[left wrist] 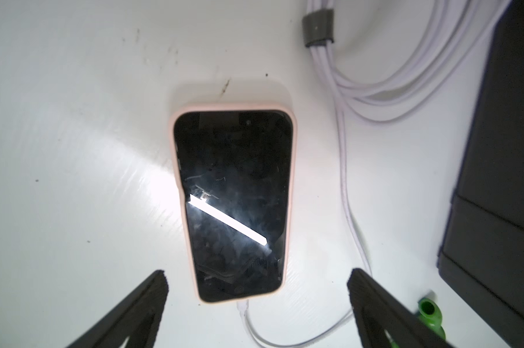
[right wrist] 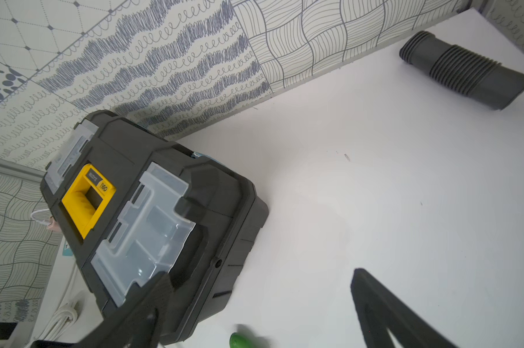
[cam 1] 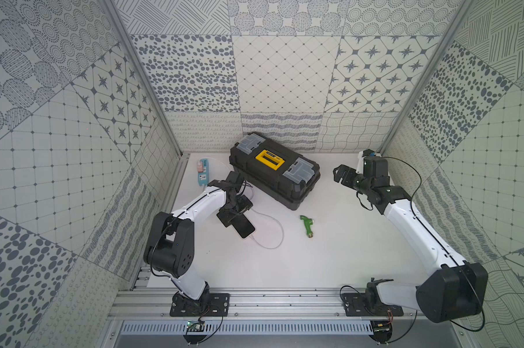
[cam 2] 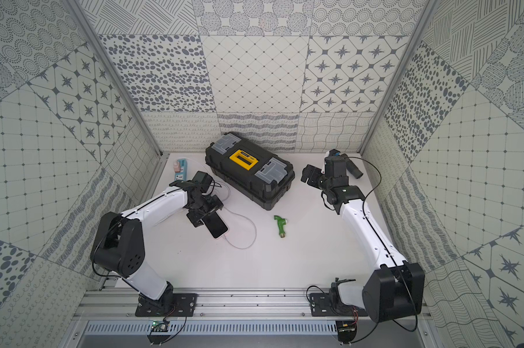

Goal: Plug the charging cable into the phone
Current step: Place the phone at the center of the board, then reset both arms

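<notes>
White table (cam 1: 330,256) w/ black toolbox (cam 1: 274,170) at the back. Left gripper (left wrist: 258,273) hangs right over the phone (left wrist: 233,205), jaws spread wide, nothing gripped; right gripper (cam 1: 339,174) also spread, empty, well apart beyond the toolbox. Phone lies flat, screen up, long axis running straight out btwn the left jaws, port end nearest the fingertips. Charging cable (left wrist: 346,195) loops alongside, its plug (left wrist: 242,307) touching that end, looks seated. Left arm is nearer; prob. only a straight lift clear remains.
</notes>
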Robot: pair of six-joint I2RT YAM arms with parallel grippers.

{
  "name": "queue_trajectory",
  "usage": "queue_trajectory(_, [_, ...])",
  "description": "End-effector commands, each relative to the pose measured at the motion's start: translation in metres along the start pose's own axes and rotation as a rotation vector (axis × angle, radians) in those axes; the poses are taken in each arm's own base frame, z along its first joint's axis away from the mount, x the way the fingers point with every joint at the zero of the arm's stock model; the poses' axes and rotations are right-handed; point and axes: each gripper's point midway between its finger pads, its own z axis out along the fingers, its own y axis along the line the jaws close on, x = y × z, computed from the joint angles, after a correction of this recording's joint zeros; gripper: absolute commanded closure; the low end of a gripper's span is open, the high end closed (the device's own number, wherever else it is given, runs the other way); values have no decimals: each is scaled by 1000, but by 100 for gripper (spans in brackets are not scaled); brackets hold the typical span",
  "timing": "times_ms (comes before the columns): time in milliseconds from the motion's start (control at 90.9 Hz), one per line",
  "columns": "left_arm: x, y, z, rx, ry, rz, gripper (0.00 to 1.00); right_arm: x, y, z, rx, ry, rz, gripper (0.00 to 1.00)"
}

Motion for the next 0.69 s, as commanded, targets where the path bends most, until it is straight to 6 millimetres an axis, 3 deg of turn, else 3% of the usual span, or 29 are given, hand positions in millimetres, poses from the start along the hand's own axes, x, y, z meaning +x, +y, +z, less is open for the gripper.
queue_trajectory(0, [-6,13,-35,-39,-77,71,3,-18,2,0,5,-67,-14,3])
queue_trajectory(187, [-27,11,-76,-7,-241,191,3,-17,-11,4,49,-73,-65,3])
queue_trajectory(297, [-42,15,-95,-18,-356,241,3,-9,-32,15,110,-64,-107,3])
queue_trajectory(561, [-72,22,-120,82,-665,308,3,4,-62,30,76,-207,-205,3])
queue_trajectory(682, [-74,19,-125,162,-783,374,3,17,-76,37,63,-247,-235,3])
